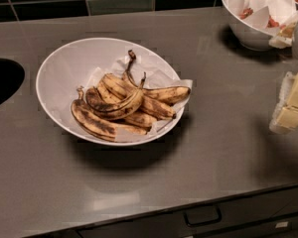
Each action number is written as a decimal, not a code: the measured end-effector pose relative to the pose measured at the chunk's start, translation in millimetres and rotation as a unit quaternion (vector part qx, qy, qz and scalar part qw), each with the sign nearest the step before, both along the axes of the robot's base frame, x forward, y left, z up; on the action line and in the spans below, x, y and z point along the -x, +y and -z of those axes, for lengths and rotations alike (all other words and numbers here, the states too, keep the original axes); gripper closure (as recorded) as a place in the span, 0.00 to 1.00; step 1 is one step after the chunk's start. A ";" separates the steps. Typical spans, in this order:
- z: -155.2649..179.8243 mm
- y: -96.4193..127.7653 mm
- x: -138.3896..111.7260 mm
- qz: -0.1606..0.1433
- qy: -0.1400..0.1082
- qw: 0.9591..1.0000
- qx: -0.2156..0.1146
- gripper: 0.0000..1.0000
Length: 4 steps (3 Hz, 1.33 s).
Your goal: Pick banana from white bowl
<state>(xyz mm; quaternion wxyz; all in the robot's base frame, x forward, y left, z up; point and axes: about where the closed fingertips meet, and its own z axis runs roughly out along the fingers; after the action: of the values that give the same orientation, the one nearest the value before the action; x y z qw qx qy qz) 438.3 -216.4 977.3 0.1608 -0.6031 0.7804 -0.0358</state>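
The white bowl (59, 78) is wide and shallow, lined with white paper, and sits left of centre on the grey counter. Several overripe bananas lie in it. The banana (115, 106) is the strongly curved one on top of the pile, with heavy dark blotches, a nearly black left end and a thin dark stem pointing up at its right end. Straighter bananas lie under and behind it. My gripper (291, 103) shows as cream-coloured parts at the right edge of the view, above the counter, well right of the bowl and apart from it.
A deeper white bowl (248, 21) with paper and red/orange items stands at the back right. A dark round opening (2, 81) is cut into the counter at the left. A drawer handle (202, 216) sits below the counter's front edge. Dark tiles line the back wall.
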 end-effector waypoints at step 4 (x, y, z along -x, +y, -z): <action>-2.0 78.4 -17.0 -0.112 -0.014 0.992 0.050 0.00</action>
<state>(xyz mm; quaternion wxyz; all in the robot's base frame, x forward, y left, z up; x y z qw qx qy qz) 455.3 -137.9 979.3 0.1440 -0.6931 0.7033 -0.0647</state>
